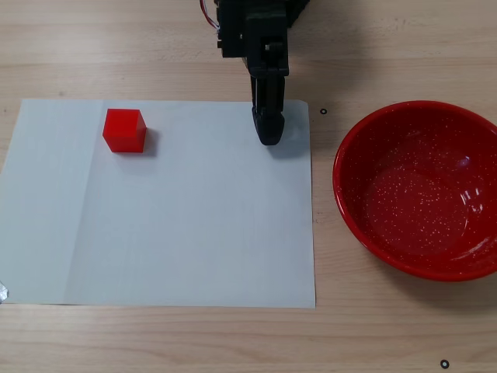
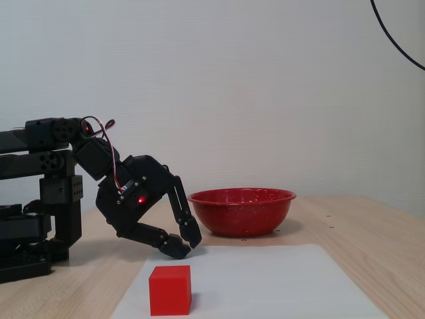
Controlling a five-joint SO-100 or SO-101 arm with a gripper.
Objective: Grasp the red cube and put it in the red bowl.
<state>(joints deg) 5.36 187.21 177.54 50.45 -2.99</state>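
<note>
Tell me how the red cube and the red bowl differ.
The red cube is small, solid and sharp-edged; the red bowl is far wider, round and hollow. The cube's faces are plain, the bowl's inside is white-speckled. The cube sits on the white paper, the bowl on bare table. Both are bright red.

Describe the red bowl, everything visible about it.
The red bowl is large, round and glossy, with fine white speckles inside and highlights that suggest enamel or hard plastic. It stands upright and empty on the wooden table, just right of the white paper sheet in the top-down fixed view, its right rim cut by the frame. Nothing touches it; the gripper and red cube are apart from it.
</note>
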